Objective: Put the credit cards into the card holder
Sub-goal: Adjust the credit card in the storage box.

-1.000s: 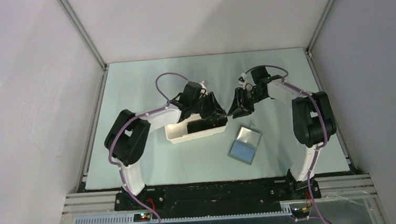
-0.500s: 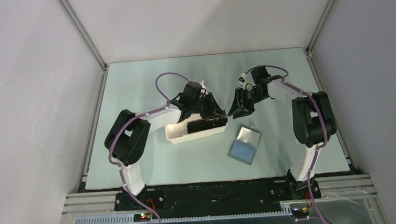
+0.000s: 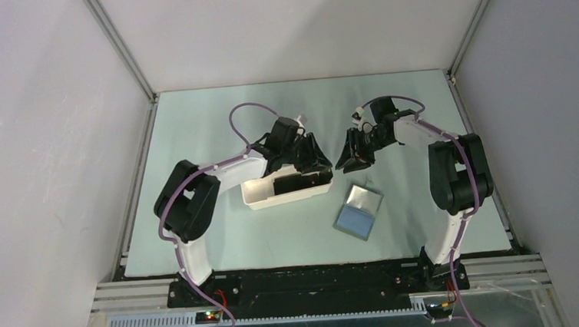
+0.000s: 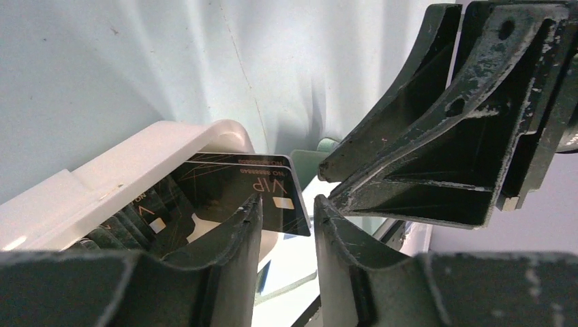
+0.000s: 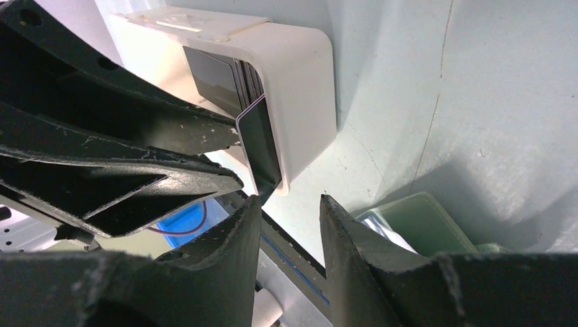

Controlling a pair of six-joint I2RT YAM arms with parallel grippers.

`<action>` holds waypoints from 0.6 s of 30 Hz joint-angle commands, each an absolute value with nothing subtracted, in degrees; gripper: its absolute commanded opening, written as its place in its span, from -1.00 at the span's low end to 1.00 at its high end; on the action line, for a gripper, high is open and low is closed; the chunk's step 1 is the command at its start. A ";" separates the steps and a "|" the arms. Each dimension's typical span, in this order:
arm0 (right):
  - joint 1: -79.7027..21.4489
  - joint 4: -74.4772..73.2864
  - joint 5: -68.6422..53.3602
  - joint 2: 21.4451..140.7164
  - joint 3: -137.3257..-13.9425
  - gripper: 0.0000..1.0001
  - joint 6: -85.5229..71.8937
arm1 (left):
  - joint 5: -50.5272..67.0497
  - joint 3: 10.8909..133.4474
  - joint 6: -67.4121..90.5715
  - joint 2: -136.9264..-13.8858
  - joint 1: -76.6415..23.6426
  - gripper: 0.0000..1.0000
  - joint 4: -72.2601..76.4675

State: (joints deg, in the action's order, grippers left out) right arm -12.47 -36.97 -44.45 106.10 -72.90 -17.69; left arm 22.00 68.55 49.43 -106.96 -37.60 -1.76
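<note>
Credit cards [image 4: 225, 184]: stacked in white tray [image 3: 262, 198], desk centre; one tilts over its right end. Card holder [image 3: 358, 212]: open, nearer desk's front edge. Left gripper [image 3: 319, 161], right gripper [image 3: 342, 162]: jaws apart, flanking that card.

From above, the left pincer [image 3: 317, 161] hides the far right end of the white tray [image 3: 262, 198], and the dark credit cards [image 3: 295, 183] inside are too small to count. The right pincer [image 3: 348, 158] fills the left wrist view so much that only parts of the card holder [image 4: 308, 151] peek out. In the right wrist view that pincer also hides the lower part of it.
</note>
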 commanded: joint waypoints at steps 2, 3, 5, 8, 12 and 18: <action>-11.99 -37.57 -44.94 103.32 -72.60 -0.17 -16.37 | 19.85 71.19 46.98 -106.81 -38.42 -0.29 -4.44; -12.03 -37.55 -45.01 103.38 -72.60 -0.16 -16.46 | 19.33 71.19 46.46 -106.51 -38.41 -0.30 -4.86; -12.27 -37.33 -45.28 103.36 -72.60 -0.16 -16.53 | 19.08 71.31 45.85 -106.22 -38.41 -0.31 -5.55; -12.52 -37.11 -45.42 103.56 -72.60 -0.16 -16.67 | 19.19 71.29 45.54 -106.24 -38.48 -0.52 -5.93; -12.90 -37.05 -45.59 103.76 -72.59 -0.16 -16.83 | 19.08 71.05 45.31 -106.20 -38.42 -0.62 -6.02; -13.43 -36.66 -45.79 103.96 -72.60 -0.16 -17.18 | 19.30 70.93 45.09 -106.06 -38.48 -0.69 -6.07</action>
